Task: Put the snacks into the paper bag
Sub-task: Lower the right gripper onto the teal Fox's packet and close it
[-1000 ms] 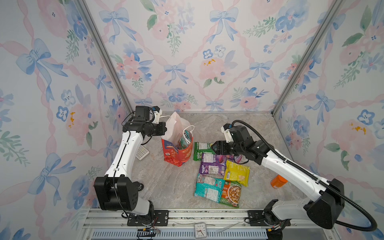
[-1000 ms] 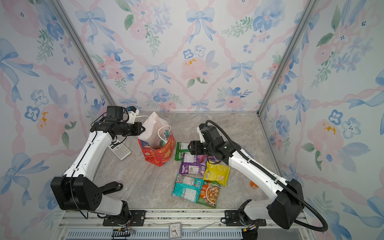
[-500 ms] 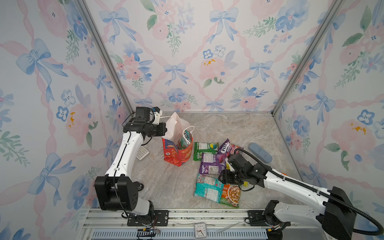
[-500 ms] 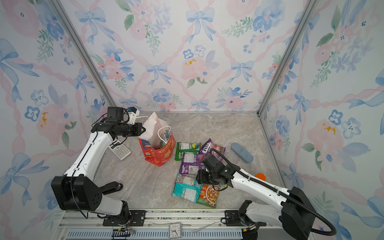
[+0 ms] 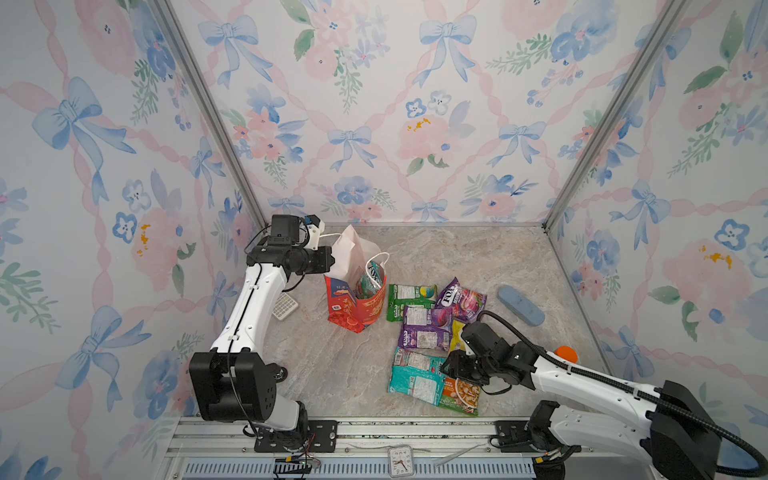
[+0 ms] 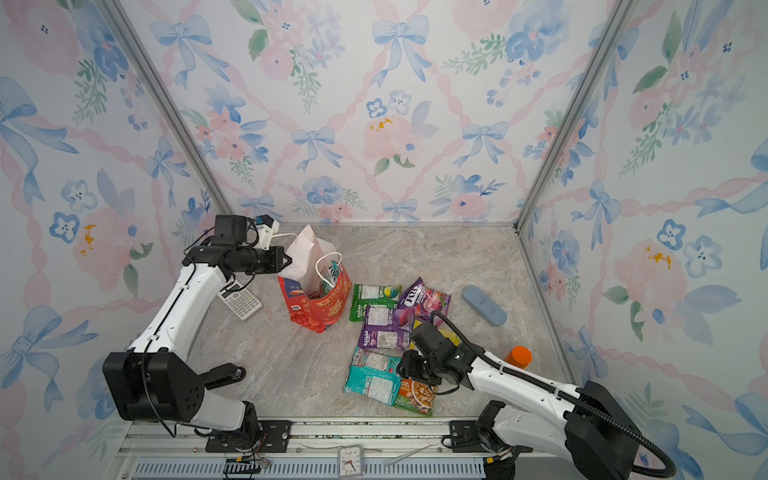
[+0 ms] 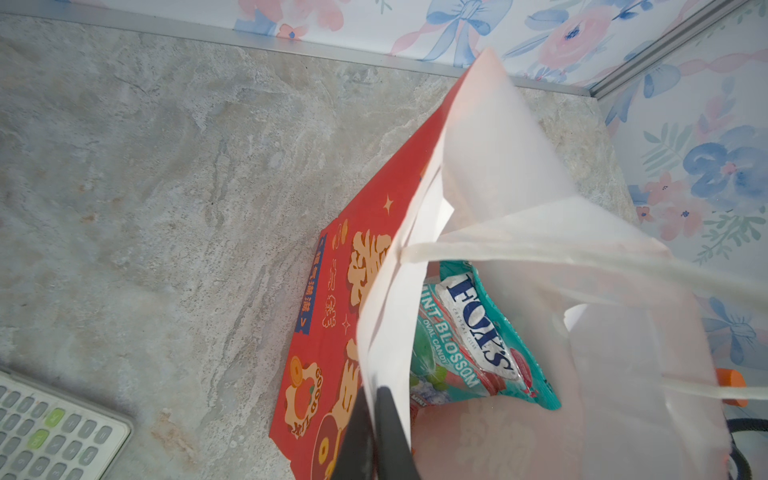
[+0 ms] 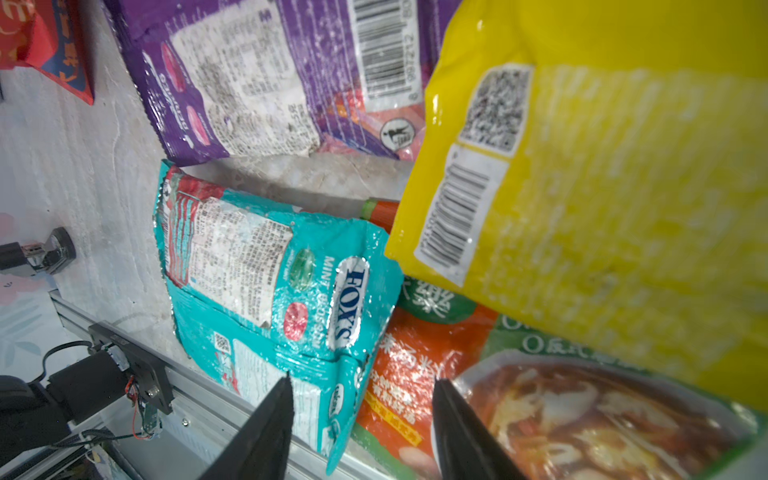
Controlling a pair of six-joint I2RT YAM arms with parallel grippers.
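Observation:
The red paper bag (image 5: 357,309) (image 6: 322,309) stands upright at the middle left. My left gripper (image 5: 330,259) (image 7: 374,399) is shut on its white rim and holds the mouth wide. A teal snack packet (image 7: 469,332) sticks up inside it. Several snacks lie flat to the bag's right: green (image 5: 409,299), two purple (image 5: 424,328), yellow (image 8: 602,187), teal (image 5: 415,374) (image 8: 257,270) and orange (image 5: 461,392) (image 8: 415,374). My right gripper (image 5: 451,368) (image 6: 405,365) (image 8: 361,390) hangs low and open, its jaws astride the teal packet's edge where it overlaps the orange one.
A calculator (image 5: 284,306) (image 7: 50,432) lies left of the bag, under my left arm. A pale blue case (image 5: 520,306) lies at the right, and an orange-capped bottle (image 5: 565,354) stands beside my right arm. The metal front rail (image 8: 124,340) runs close in front of the teal packet.
My right arm has swung from beside the bag to the front, down over the teal and orange packets, and its jaws have narrowed. The left arm and the bag have not moved.

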